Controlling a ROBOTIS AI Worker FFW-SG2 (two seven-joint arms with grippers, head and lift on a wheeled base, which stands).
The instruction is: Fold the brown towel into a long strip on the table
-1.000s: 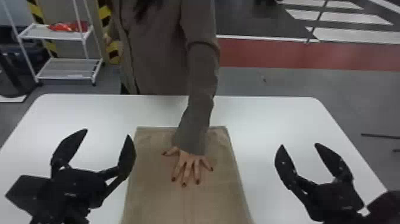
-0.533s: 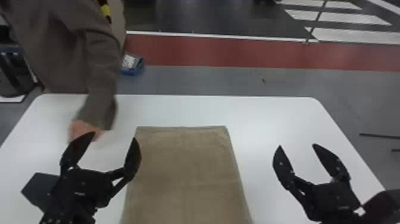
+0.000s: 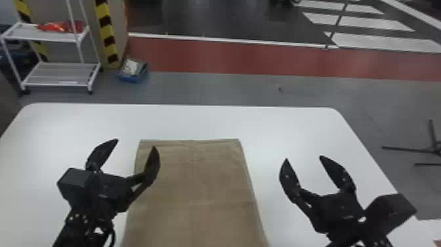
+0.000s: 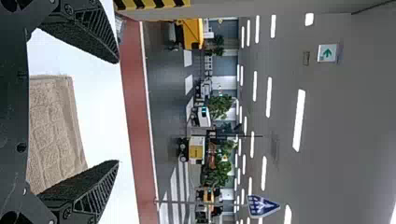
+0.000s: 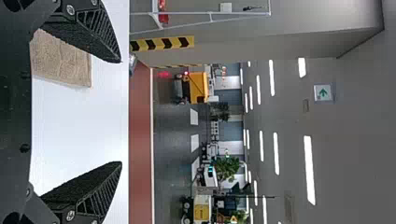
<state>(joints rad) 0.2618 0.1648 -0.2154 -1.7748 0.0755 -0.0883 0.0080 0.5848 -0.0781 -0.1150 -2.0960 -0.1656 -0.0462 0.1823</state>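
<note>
1. Head view: brown towel (image 3: 193, 184) flat on the counter (image 3: 279, 124), sides running away from me. Near end cut off; long axis probably runs that way too.
2. Left fingers (image 3: 153, 167) spread, empty, inner one over the cloth's left edge. Nearer pair.
3. Right fingers (image 3: 289, 175) also spread, empty, apart from the right edge; I'd bring them inward before gripping.

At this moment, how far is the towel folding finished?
Laying out looks done: the brown towel lies flat and broad on the table. In hand: nothing; the left gripper and right gripper are open, empty. To do: folding the long strip.
</note>
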